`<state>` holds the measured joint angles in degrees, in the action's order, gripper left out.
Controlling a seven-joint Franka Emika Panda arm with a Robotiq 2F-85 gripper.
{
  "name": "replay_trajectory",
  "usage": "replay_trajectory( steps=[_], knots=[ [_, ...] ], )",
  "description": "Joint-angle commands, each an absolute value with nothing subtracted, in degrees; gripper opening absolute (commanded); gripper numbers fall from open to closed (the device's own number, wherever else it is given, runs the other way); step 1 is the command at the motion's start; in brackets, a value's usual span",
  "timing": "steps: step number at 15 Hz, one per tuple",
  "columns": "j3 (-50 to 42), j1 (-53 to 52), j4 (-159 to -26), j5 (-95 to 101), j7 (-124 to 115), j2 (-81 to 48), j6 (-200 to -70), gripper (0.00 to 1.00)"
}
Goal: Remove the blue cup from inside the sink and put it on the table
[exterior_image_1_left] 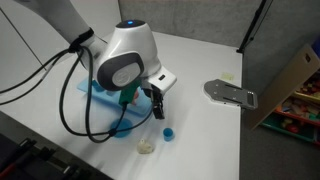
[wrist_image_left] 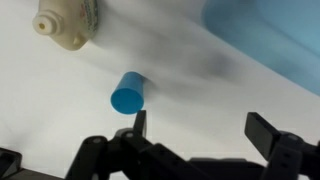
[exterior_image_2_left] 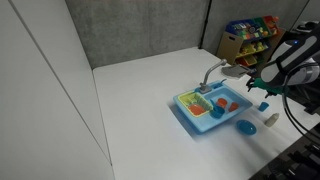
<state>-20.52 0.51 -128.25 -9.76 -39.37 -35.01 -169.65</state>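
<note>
The Panda arm (exterior_image_1_left: 125, 62) reaches in over the table (exterior_image_1_left: 205, 140), its large white wrist joint bent so that the gripper (exterior_image_1_left: 158, 108) points down at the tabletop. The hand hangs just past the near edge of the light-blue toy sink (exterior_image_2_left: 205, 112). Black cables (exterior_image_1_left: 85, 120) loop from the arm down over the sink's side.

In the wrist view the two black fingers (wrist_image_left: 140, 122) stand wide apart with nothing between them; the gripper is fully spread and holds nothing. Its tips sit above the white surface and touch no object.

The blue cup (wrist_image_left: 128, 95) stands upright on the table, outside the sink, just ahead of one fingertip and off to the side of the gap between the jaws. In an exterior view the cup (exterior_image_1_left: 168, 131) rests on the table below the gripper, clear of it. A cream-coloured toy item (wrist_image_left: 65, 20) lies near the cup, apart from it.

The sink's grey faucet (exterior_image_2_left: 210, 74) curves over the basin, and a side compartment holds small colourful pieces (exterior_image_2_left: 228, 101). A flat blue disc (exterior_image_2_left: 245, 126) lies on the table just beside the sink. A grey metal plate (exterior_image_1_left: 230, 92) sits well apart, at the table's far edge.
</note>
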Motion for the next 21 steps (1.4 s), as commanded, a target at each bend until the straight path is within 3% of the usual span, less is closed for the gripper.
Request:
replay_trajectory(
  steps=[1,9,21],
  knots=[
    [-21.31,-3.14,-134.91,-8.26,-35.17,-26.06,-167.66,1.00],
    [-20.13,-8.27,-143.14,1.30,-32.47,-10.87,-158.45,1.00],
    [-2.49,-4.48,-142.95,2.00,-27.55,7.42,-130.65,1.00]
  ],
)
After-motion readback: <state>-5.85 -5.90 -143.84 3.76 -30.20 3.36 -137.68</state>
